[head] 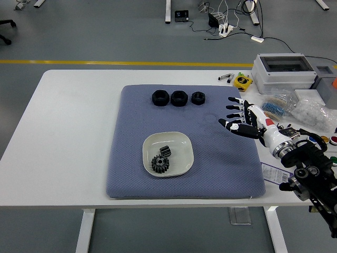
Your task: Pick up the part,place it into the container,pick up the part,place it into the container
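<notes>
A grey floor (105,31) fills the space beyond the table (68,132), crossed by a yellow line (105,62) running parallel to the table's far edge. The table is white with white legs (84,232) showing below its near edge. Farther back, a tangle of cables (231,21) with a white power strip (226,29) lies on the floor, beside a small black box (181,16). A chair base (5,29) shows at the far left. The light is even and soft, with no hard shadows.
</notes>
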`<move>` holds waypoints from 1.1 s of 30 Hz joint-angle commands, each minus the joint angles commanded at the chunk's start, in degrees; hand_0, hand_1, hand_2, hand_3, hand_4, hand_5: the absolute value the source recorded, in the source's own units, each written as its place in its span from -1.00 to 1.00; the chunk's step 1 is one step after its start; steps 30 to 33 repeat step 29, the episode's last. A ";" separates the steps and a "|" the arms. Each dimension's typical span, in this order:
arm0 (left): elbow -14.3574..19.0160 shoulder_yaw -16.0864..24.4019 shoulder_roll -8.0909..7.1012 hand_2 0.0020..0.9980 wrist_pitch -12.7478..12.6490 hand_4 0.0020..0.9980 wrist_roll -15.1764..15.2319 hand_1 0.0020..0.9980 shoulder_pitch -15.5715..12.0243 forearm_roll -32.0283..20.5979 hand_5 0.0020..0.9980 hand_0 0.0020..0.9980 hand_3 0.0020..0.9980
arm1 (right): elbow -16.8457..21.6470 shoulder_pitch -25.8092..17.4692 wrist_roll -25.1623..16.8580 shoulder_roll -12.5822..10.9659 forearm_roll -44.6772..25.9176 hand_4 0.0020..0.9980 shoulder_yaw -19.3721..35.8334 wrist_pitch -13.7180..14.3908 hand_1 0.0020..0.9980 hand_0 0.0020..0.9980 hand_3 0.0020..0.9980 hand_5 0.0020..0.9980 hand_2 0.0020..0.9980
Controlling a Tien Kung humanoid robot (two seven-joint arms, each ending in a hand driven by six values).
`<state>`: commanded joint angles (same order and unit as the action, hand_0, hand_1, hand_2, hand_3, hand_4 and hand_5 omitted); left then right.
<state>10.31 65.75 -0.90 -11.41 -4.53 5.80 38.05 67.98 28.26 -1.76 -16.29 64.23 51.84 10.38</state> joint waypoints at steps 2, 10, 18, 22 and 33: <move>0.00 0.00 0.00 0.29 0.00 0.23 0.02 0.25 0.04 -0.09 0.41 0.42 0.13 | 0.01 -0.01 0.05 -0.05 -0.14 0.66 0.06 0.00 0.36 0.30 0.80 -0.35 0.62; 0.00 0.08 0.00 0.29 0.02 0.23 0.05 0.25 0.12 -0.24 0.41 0.42 0.13 | 0.38 -0.08 0.49 0.00 -3.23 0.66 -0.28 -0.21 0.37 0.30 0.80 -0.34 0.62; 0.00 -0.14 0.01 0.28 0.04 0.23 0.13 0.25 0.19 -0.64 0.41 0.42 0.13 | 0.42 -0.06 0.89 -0.16 -4.11 0.66 -0.45 -0.29 0.39 0.33 0.78 -0.33 0.65; 0.00 -0.17 0.03 0.28 0.02 0.23 0.14 0.25 0.25 -0.70 0.41 0.42 0.13 | 0.33 -0.03 1.00 -0.05 -4.23 0.66 -0.61 -0.33 0.39 0.33 0.78 -0.33 0.65; 0.00 -0.29 0.06 0.29 0.01 0.23 0.20 0.25 0.33 -0.98 0.41 0.42 0.13 | 0.31 0.10 0.90 -0.08 -4.46 0.66 -0.53 -0.12 0.39 0.33 0.78 -0.32 0.66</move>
